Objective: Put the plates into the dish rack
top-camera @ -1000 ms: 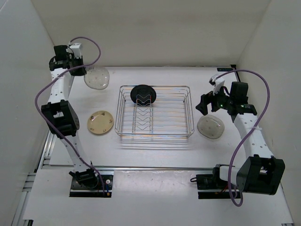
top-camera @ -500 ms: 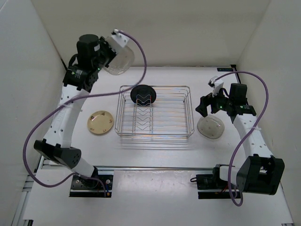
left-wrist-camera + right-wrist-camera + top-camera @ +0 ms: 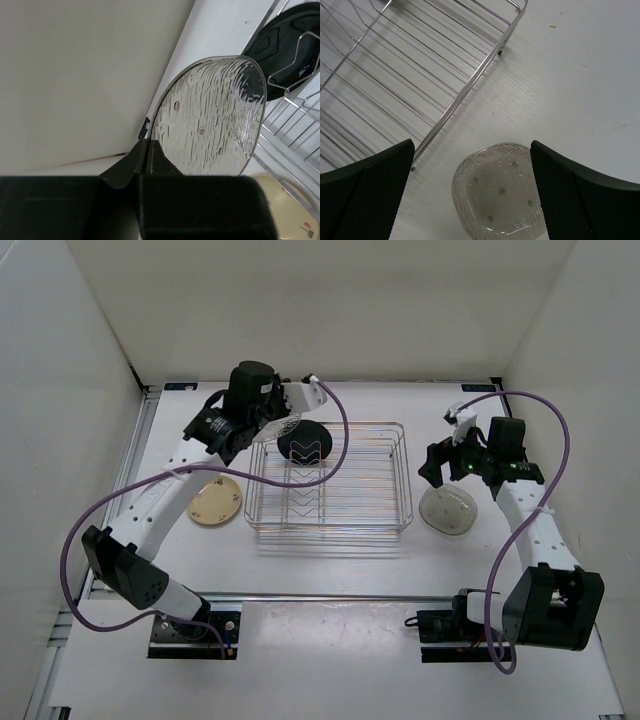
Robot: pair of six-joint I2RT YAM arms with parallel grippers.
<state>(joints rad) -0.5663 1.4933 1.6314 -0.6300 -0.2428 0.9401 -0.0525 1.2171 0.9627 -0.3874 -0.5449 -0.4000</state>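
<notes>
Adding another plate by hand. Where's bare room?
Free: the table strip between the dish rack's near rim and the arm bases, and the rack's near dividers. Crowded: its far-left corner, where the left end effector holds a translucent plate beside the black plate.

Left arm (image 3: 150, 505) and right arm (image 3: 535, 530): white tube links, black joint housings, a purple cable (image 3: 555, 420) looping alongside each. Right gripper (image 3: 471, 145) fingers (image 3: 370, 195) black, mesh-textured, either side of the jaws. Left gripper (image 3: 147, 150) plain black.

Left pincer (image 3: 146, 159) carried translucent plate (image 3: 210, 120) to dish rack (image 3: 330, 526).
</notes>
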